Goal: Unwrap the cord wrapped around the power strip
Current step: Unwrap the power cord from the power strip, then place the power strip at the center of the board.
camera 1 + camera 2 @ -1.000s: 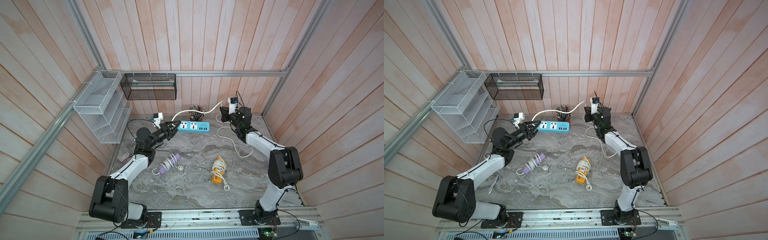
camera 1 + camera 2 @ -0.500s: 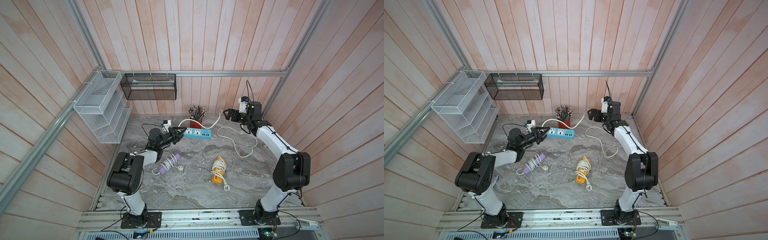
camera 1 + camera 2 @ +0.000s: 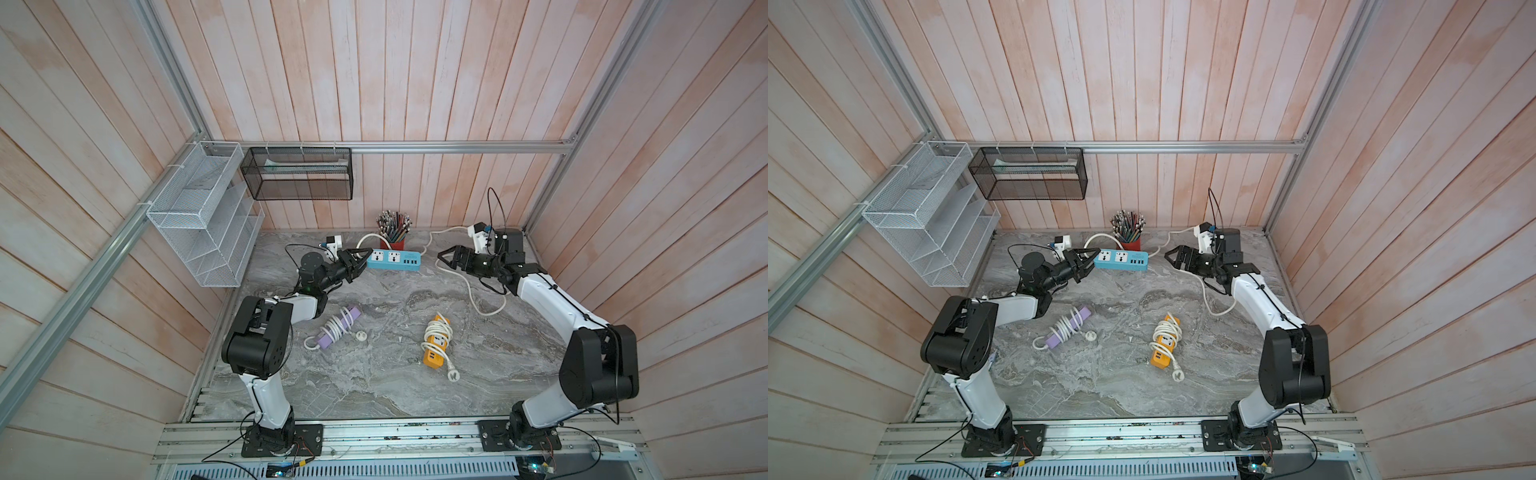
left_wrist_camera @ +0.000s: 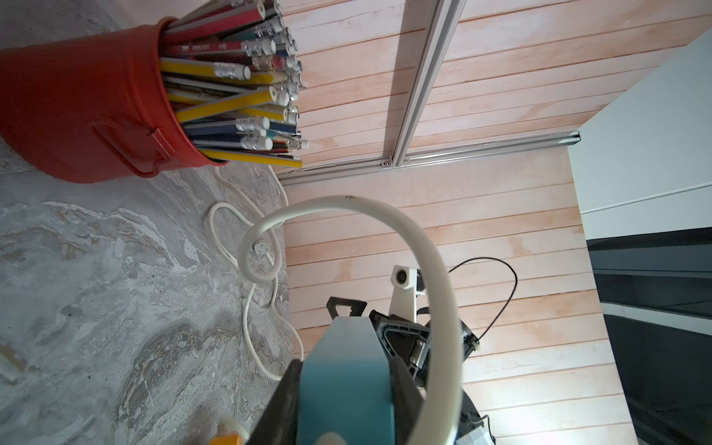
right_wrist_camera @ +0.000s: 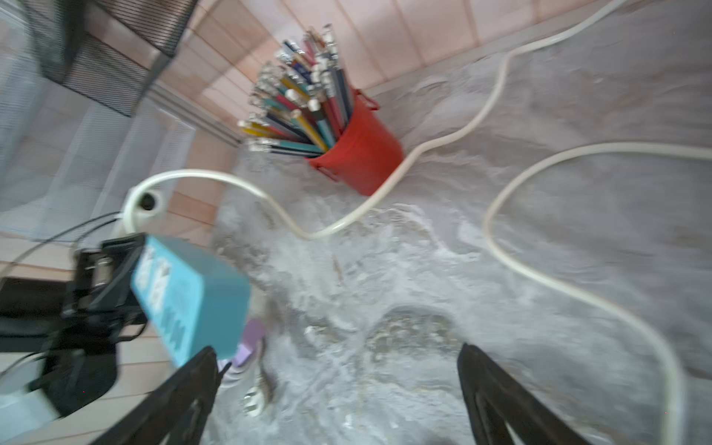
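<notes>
The grey marble desk (image 3: 374,386) carries two strips, and the one in hand is the blue power strip (image 3: 394,261), held up in the air. The left gripper (image 3: 365,259) has that strip by its left end, fingers (image 4: 283,400) clamped on the blue body. The right gripper (image 3: 444,258) hangs just off the strip's free end with its fingers (image 5: 185,385) wide apart and nothing between them. The white cord (image 3: 473,299) arcs up out of the held end and passes just beside the red pencil cup (image 3: 395,244). From there it follows the back edge toward the back right corner and lies in loose bends on the right side of the desk. No turn shows around the blue body, so this strip looks unwound. The wise move is to lay it down rather than pull further. It is held well above the desk, so lower it gently before loosening the clamp. Keep the arc of cord from dragging on the cup, which would tip easily. Lift the right gripper straight up, clear of the slack beneath it. The purple strip (image 3: 337,328) and the orange strip (image 3: 436,341), mid-desk, remain wound.
</notes>
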You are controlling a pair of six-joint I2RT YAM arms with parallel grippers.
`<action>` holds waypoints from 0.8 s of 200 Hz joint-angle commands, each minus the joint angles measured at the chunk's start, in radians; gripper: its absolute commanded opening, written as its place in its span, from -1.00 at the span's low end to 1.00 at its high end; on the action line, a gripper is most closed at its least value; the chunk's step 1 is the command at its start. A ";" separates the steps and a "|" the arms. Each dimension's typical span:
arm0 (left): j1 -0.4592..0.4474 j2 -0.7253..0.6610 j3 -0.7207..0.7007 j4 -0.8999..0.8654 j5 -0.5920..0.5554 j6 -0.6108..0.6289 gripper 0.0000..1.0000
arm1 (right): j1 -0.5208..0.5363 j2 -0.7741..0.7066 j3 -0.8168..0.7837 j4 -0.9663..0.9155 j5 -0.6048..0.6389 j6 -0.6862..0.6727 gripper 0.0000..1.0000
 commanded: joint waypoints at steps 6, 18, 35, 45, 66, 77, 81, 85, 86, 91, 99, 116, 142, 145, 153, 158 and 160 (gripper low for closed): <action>0.004 0.016 0.044 0.060 -0.008 0.002 -1.00 | 0.048 -0.037 -0.088 0.272 -0.234 0.208 0.97; 0.001 0.024 0.043 0.078 -0.008 -0.009 -1.00 | 0.067 -0.031 -0.101 0.345 -0.255 0.262 0.97; -0.008 0.031 0.037 0.111 -0.013 -0.029 -1.00 | 0.092 -0.001 -0.075 0.353 -0.243 0.265 0.97; -0.013 0.032 0.036 0.122 -0.014 -0.038 -1.00 | 0.099 0.024 -0.061 0.354 -0.233 0.265 0.97; -0.024 0.023 0.031 0.117 -0.017 -0.035 -1.00 | 0.110 0.075 -0.050 0.418 -0.235 0.305 0.97; -0.025 0.018 0.024 0.122 -0.019 -0.035 -1.00 | 0.122 0.098 -0.032 0.436 -0.231 0.316 0.97; -0.025 0.016 0.021 0.126 -0.019 -0.037 -1.00 | 0.126 0.106 -0.023 0.432 -0.230 0.311 0.96; -0.026 0.014 0.020 0.128 -0.018 -0.041 -1.00 | 0.132 0.115 -0.012 0.428 -0.223 0.307 0.96; -0.026 0.013 0.019 0.128 -0.018 -0.040 -1.00 | 0.133 0.117 -0.010 0.426 -0.223 0.306 0.96; -0.024 0.010 0.017 0.131 -0.019 -0.043 -1.00 | 0.137 0.123 -0.003 0.422 -0.215 0.301 0.96; -0.025 0.006 0.013 0.138 -0.018 -0.048 -1.00 | 0.143 0.135 0.007 0.422 -0.207 0.302 0.95; -0.026 -0.012 0.003 0.140 -0.018 -0.051 -1.00 | 0.141 0.151 0.005 0.450 -0.196 0.312 0.89; -0.025 -0.032 -0.025 0.138 -0.024 -0.043 -1.00 | 0.139 0.160 0.001 0.519 -0.202 0.356 0.56; -0.025 -0.033 -0.027 0.141 -0.024 -0.044 -1.00 | 0.140 0.160 0.000 0.524 -0.203 0.360 0.50; -0.026 -0.033 -0.031 0.150 -0.026 -0.048 -1.00 | 0.142 0.163 0.002 0.533 -0.205 0.367 0.29; -0.025 -0.030 -0.032 0.153 -0.025 -0.050 -1.00 | 0.142 0.163 0.004 0.535 -0.205 0.368 0.07; -0.025 -0.030 -0.033 0.153 -0.024 -0.051 -1.00 | 0.141 0.163 0.005 0.535 -0.205 0.368 -0.02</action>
